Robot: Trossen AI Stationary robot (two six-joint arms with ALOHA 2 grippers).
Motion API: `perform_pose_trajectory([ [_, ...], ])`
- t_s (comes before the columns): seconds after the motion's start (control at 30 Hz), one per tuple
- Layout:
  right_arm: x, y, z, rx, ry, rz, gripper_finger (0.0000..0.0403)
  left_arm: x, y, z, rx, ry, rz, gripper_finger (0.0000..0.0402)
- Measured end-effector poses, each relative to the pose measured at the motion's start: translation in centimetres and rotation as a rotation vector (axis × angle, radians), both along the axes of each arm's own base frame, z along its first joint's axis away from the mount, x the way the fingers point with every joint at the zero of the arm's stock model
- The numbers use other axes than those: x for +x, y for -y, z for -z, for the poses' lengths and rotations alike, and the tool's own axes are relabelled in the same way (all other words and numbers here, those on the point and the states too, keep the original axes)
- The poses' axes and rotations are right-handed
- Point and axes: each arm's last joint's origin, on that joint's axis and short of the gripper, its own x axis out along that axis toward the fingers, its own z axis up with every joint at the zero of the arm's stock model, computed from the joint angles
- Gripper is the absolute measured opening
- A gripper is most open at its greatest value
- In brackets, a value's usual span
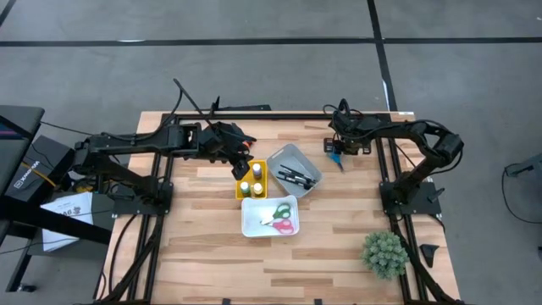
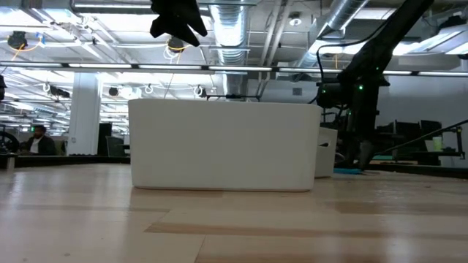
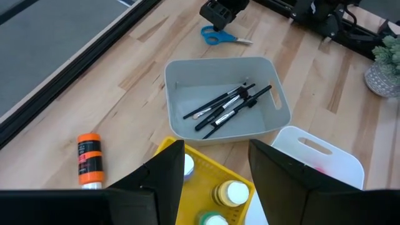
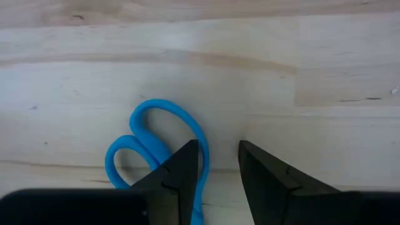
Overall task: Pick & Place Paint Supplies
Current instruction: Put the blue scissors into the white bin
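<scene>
grey bin: bunch of black paintbrushes inside
yellow tray: paint bottles standing up
white bin: pink and green scissors
orange bottle: lying on the table, just beside the yellow tray
left gripper: open, empty, above yellow tray
right gripper: fingers apart, down at blue scissors on the table, beyond the grey bin; gripped? can't tell

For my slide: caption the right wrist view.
Right gripper lowered over blue-handled scissors lying on the pale wooden table.

- High: we look down at a slant on the whole table.
- Low: we sit at tabletop level, close behind the white bin.
- Left wrist: looks past its fingers at the grey bin, shared with high.
- Right wrist: close above the blue scissors.
</scene>
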Motion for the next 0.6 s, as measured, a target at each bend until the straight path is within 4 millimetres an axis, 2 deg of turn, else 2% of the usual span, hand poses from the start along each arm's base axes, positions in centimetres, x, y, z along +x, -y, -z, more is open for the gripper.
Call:
perform_pose_trajectory([
  [0.33,0.24,-0.37,0.01,-0.001,-0.011,-0.017,0.0107,0.00,0.01,0.00,-0.002,0.000,0.002,0.0172],
  [0.6,0.44,-0.70,0.04,-0.012,-0.031,-0.031,0.0066,0.00,0.01,0.00,-0.002,0.000,0.002,0.0172],
])
